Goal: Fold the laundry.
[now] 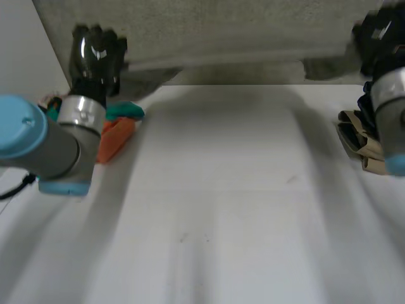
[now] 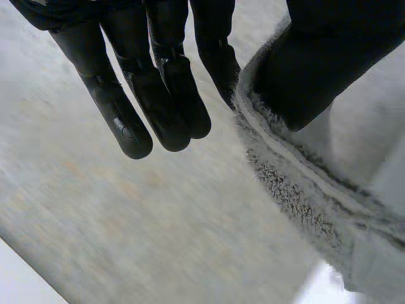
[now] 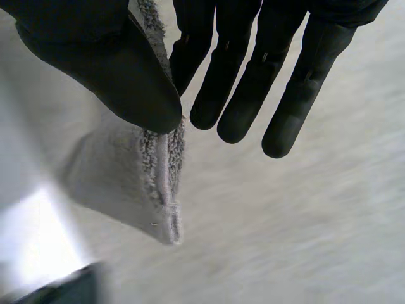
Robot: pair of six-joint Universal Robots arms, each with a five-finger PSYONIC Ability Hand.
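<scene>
A grey fluffy towel hangs stretched above the far side of the white table, held up off it. My left hand grips its left end. In the left wrist view the thumb and straight fingers pinch the towel's hemmed edge. My right hand holds the towel's right end. In the right wrist view the thumb and fingers pinch the edge just above a hanging corner.
An orange and teal cloth lies at the table's left side, beside my left arm. A beige and dark folded pile sits at the right edge, by my right arm.
</scene>
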